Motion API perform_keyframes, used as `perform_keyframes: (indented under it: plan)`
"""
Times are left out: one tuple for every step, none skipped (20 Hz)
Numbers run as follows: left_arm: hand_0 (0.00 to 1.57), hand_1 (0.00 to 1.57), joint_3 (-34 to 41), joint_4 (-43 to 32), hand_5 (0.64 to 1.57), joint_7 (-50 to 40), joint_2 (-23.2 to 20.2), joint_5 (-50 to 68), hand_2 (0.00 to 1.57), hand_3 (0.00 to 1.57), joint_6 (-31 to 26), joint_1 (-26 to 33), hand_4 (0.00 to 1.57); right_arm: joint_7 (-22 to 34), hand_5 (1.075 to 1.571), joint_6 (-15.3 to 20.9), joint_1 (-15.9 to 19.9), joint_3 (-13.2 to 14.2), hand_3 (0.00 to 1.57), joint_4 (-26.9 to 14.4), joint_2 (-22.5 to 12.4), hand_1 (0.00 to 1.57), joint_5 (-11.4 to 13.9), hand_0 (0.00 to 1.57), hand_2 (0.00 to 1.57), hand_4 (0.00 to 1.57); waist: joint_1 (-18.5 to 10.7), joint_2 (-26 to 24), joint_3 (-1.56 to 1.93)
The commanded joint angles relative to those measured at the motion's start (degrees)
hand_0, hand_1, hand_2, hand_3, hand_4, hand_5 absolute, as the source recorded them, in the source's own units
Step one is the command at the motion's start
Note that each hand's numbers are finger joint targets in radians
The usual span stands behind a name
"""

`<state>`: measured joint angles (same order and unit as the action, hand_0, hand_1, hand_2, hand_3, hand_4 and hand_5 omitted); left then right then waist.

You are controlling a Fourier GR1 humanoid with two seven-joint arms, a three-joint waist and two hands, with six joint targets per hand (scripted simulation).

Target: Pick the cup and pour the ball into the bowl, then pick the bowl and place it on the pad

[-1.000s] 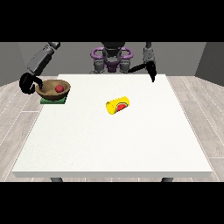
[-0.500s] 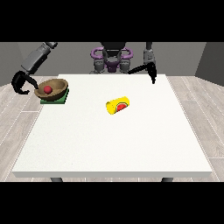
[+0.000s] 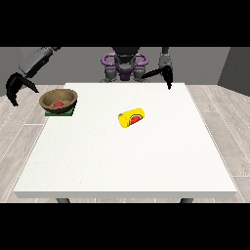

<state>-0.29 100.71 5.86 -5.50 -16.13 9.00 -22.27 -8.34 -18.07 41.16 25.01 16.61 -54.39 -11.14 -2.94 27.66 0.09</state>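
A brown bowl (image 3: 59, 100) rests on a green pad (image 3: 59, 113) near the table's left edge, with a red ball (image 3: 59, 104) inside it. A yellow cup (image 3: 132, 118) lies on its side in the middle of the table, its mouth facing left. The hand at the view's left (image 3: 17, 86) hangs off the table's left side, clear of the bowl, with its fingers spread and holding nothing. The hand at the view's right (image 3: 167, 76) hovers over the table's far edge, fingers pointing down, holding nothing.
The white table (image 3: 127, 161) stretches wide towards the camera. The robot's purple and grey torso (image 3: 125, 66) stands behind the far edge. Wooden floor surrounds the table.
The hand at the view's left has let go of the bowl and drawn back to the left, off the table. The bowl now sits level on the pad.
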Motion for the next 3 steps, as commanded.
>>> perform_keyframes:
  plan:
    - [0.00, 0.00, -1.05, -0.88, 1.569, 0.50, 1.51, -1.66, 0.00, 0.00, 1.71, 1.93, 0.00, 3.07, 1.497, -4.68, 1.37, 0.33, 0.16, 0.47, -3.75, 0.00, -0.68, 0.00, 0.27, 0.00, 1.76, -2.22, -0.04]
    - [0.00, 0.00, 1.08, -2.35, 1.569, -1.92, -0.32, 0.73, 0.00, 0.00, -0.69, -0.30, 0.00, 6.63, 1.501, -7.30, 3.79, 1.56, 0.26, 0.37, -6.72, 0.00, -2.20, 0.00, 0.27, 0.00, 1.35, -3.35, -0.06]
    - [0.00, 0.00, -1.01, -4.81, 1.569, 0.75, 2.64, -0.63, 0.00, 0.00, 1.53, 2.75, 0.00, 6.33, 1.503, -10.12, 3.41, 1.42, 0.29, 1.34, -6.02, 0.00, -2.74, 0.00, 0.19, 0.00, 2.57, -6.24, -0.12]
